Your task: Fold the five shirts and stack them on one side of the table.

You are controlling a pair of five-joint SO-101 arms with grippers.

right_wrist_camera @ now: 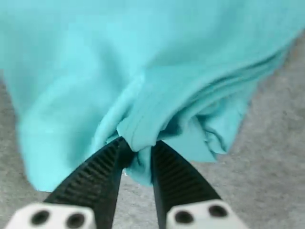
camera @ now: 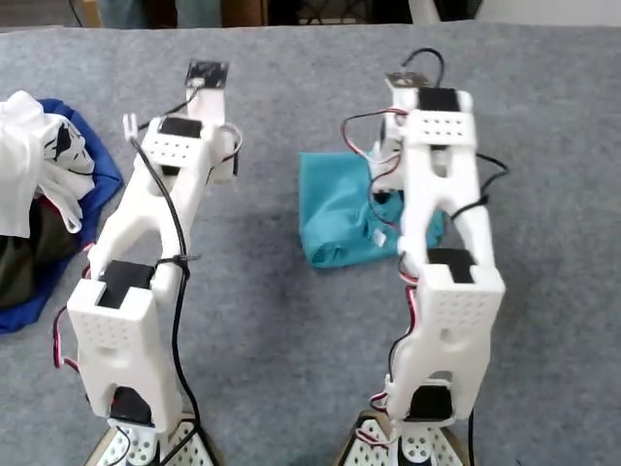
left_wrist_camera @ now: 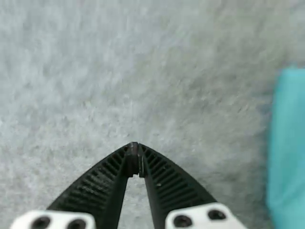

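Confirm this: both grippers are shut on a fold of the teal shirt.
Wrong for the left gripper: the left wrist view shows it shut on nothing, over bare table, apart from the teal shirt. The right gripper is shut on a fold.

The teal shirt lies folded but lumpy near the middle of the tabletop, one bunched edge pinched in the right claw, while a white shirt with black marks sits heaped on a blue shirt and what may be a dark shirt at the left edge.
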